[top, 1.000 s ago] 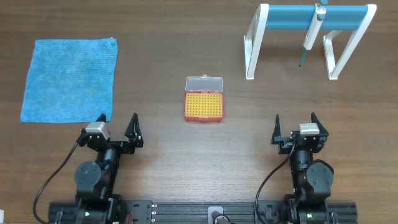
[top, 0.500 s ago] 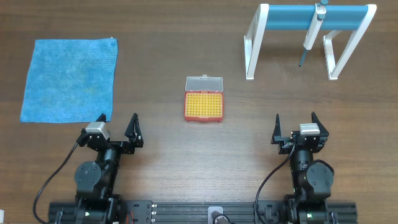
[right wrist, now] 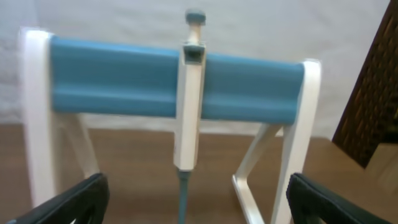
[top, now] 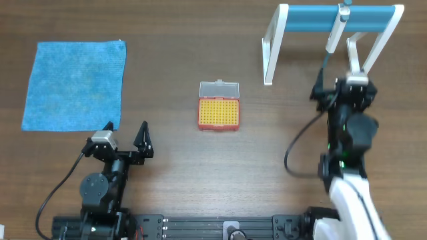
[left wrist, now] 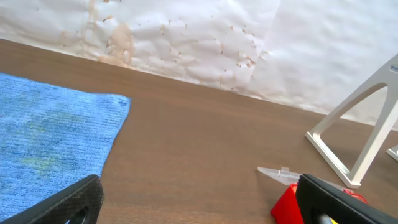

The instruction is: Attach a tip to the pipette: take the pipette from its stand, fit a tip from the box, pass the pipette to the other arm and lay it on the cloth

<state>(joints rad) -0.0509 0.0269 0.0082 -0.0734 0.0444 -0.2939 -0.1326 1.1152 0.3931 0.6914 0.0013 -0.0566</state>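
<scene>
1. For the pipette (right wrist: 189, 106): hangs upright from the blue crossbar of the stand (top: 307, 19), at the far right of the table (top: 173, 60), knob on top, thin dark end pointing down between the white legs.
2. For the right gripper (top: 340, 85): sits close in front of the stand, faces the pipette, holds both fingers spread wide, pinches nothing.
3. For the left gripper (top: 127, 130): rests near its base at the near left, fingers likewise spread apart, nothing between them.
4. For the tip box (top: 219, 127): stands mid-table with its clear lid (top: 219, 89) flipped back, shows rows of yellow tips (top: 218, 112), well apart from both grippers.
5. For the cloth (top: 75, 85): lies flat at the far left, blue, just beyond the left gripper.
</scene>
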